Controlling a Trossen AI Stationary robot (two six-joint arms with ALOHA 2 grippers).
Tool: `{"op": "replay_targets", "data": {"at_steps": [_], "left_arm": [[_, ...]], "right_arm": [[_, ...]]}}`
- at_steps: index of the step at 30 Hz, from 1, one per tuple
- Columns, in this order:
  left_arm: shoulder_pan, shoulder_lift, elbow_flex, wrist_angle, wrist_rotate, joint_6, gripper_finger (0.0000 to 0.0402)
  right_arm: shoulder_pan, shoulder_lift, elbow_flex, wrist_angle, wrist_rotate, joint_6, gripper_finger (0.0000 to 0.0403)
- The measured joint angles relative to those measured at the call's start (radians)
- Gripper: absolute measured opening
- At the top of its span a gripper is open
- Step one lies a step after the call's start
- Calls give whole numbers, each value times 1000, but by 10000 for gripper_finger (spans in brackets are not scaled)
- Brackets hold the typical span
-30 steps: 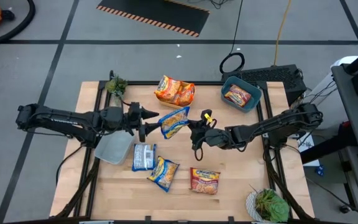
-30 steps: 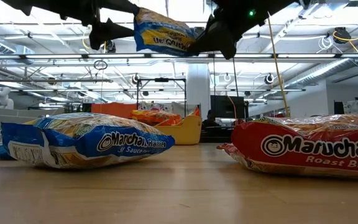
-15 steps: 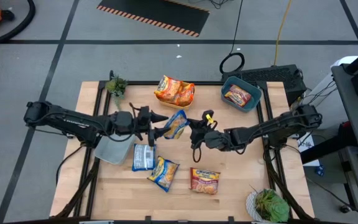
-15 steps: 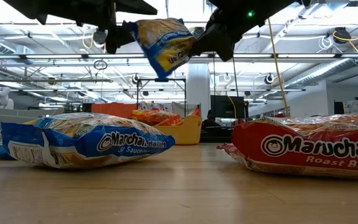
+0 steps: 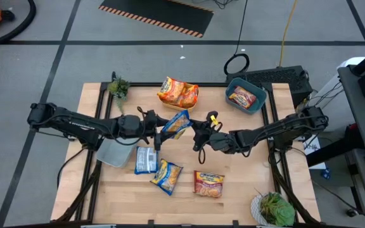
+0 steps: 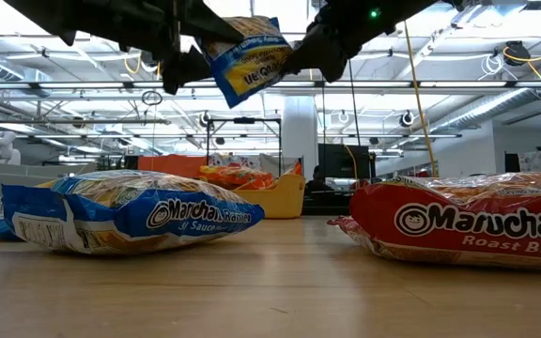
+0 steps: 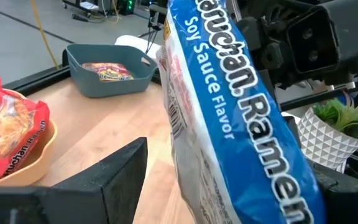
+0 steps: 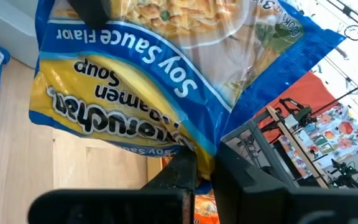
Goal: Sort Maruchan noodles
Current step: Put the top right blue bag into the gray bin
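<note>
1. In the low view, nearest the camera, a blue-and-yellow Maruchan packet [image 6: 125,211] lies flat on the wooden table [image 6: 270,291], and a red roast-beef packet [image 6: 463,230] lies to its side, cut off by the picture's edge.
2. Above them the held soy sauce packet [image 5: 176,123] hangs in the air over the table's middle, tilted, between the two grippers.
3. The right gripper [image 5: 198,134] is clamped tight on one edge of this packet; in the right wrist view its dark fingers [image 8: 185,177] pinch the yellow-and-blue seam.
4. The left gripper [image 5: 157,126] stands with its jaws spread wide around the packet's opposite side; one finger [image 7: 120,174] is just beside the wrapper, and contact cannot be made out.
5. On the table below, a silver-grey packet [image 5: 146,159] lies just beside the grey bin [image 5: 115,152].
6. Farther back, the yellow bin [image 5: 178,95] holds orange packets [image 5: 176,90], and the teal bin [image 5: 246,96] holds a red-brown packet [image 5: 241,97].
7. Both arms' upper parts are cut off in the low view.
</note>
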Motion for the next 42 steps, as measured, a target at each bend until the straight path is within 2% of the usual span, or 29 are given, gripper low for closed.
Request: {"op": "replay_targets", "data": {"at_steps": [5, 12, 15, 20, 24, 29, 32, 38, 42], "left_arm": [[4, 4, 0, 4, -1, 19, 260], [4, 4, 0, 4, -3, 70, 154], [4, 4, 0, 4, -3, 90, 121], [4, 4, 0, 4, -2, 86, 117], [4, -29, 0, -35, 12, 85, 118], [8, -154, 0, -182, 17, 77, 119], [13, -263, 0, -334, 17, 48, 119], [4, -498, 0, -738, 5, -81, 119], [-7, -646, -1, -977, 0, -146, 119]], "right_arm": [[0, 0, 0, -1, 0, -10, 18], [0, 0, 0, -4, 1, -10, 18], [0, 0, -1, -5, 4, -9, 18], [0, 0, -1, -5, 5, -7, 29], [2, 0, -1, 3, 4, -6, 69], [2, -32, -1, -10, 6, 20, 126], [12, -62, -1, -37, 55, 21, 147], [53, -139, -1, -138, 190, 21, 159], [75, -188, -2, -187, 185, 48, 159]]}}
